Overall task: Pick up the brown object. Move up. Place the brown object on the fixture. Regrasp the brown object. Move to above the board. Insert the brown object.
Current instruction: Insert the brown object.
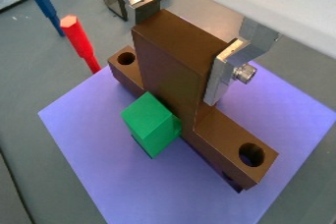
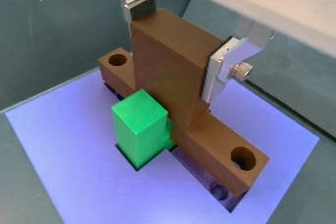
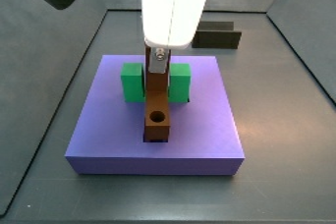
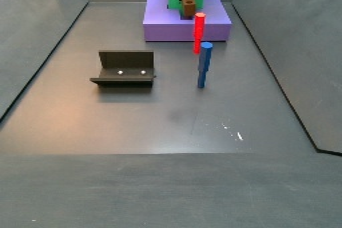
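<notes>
The gripper (image 2: 178, 41) sits low over the purple board (image 1: 92, 144), its silver fingers (image 1: 226, 76) clamped on the upright stem of the brown object (image 2: 178, 81), one plate on each flat face. Directly below the fingers, the brown object's crossbar hangs over the board with a round hole near each end, and in both wrist views it looks held above its slot, so by my read the insertion is not yet done. Its long axis runs level across the board, square to the stem between the fingers. Just beside the stem stands the green block (image 2: 141, 125), touching the crossbar. Further out, a red peg (image 4: 199, 30) and a blue peg (image 4: 205, 67) stand on the floor, and well away sits the fixture (image 4: 124, 69), empty.
</notes>
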